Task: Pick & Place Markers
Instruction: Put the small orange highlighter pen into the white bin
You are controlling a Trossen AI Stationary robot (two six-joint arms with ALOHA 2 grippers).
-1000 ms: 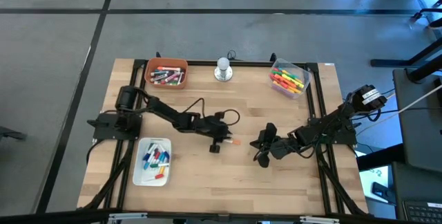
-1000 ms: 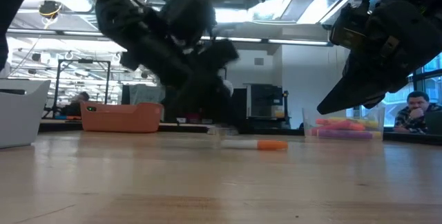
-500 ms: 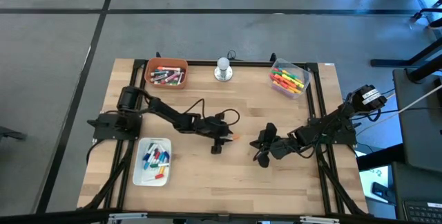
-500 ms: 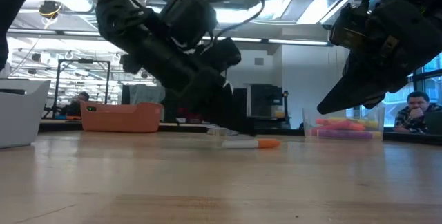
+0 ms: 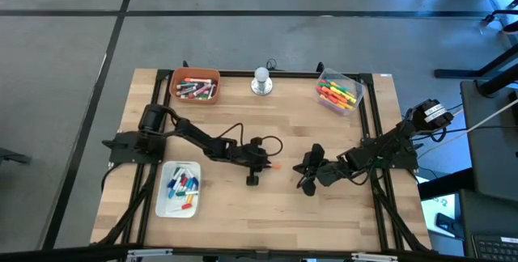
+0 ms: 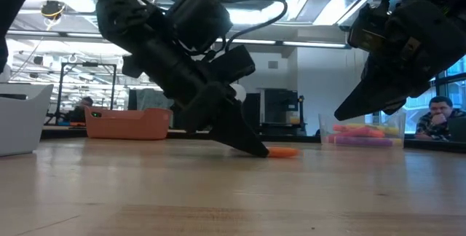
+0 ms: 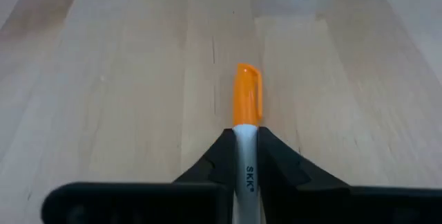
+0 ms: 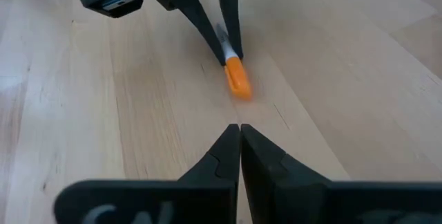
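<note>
One orange-capped marker (image 7: 246, 124) sits pinched in the left gripper (image 7: 246, 156); lift straight up, keeping it level. The right gripper (image 8: 239, 138) waits clenched, empty.

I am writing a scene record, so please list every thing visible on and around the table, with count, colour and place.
Orange-capped marker: one, white body, table centre, clamped by the left tool.
Orange bin: one, far left corner, holds several markers.
Clear bin: one, far right corner, holds bright markers.
White tray: one, near left, holds blue, red and other markers.
Silver knob-like object: one, far edge, middle.
Table: one, light wood.
Person: one, seated, background right in the low view.
Left tool: dark, shut on the marker.
Right tool: dark, shut, empty, right of centre.
</note>
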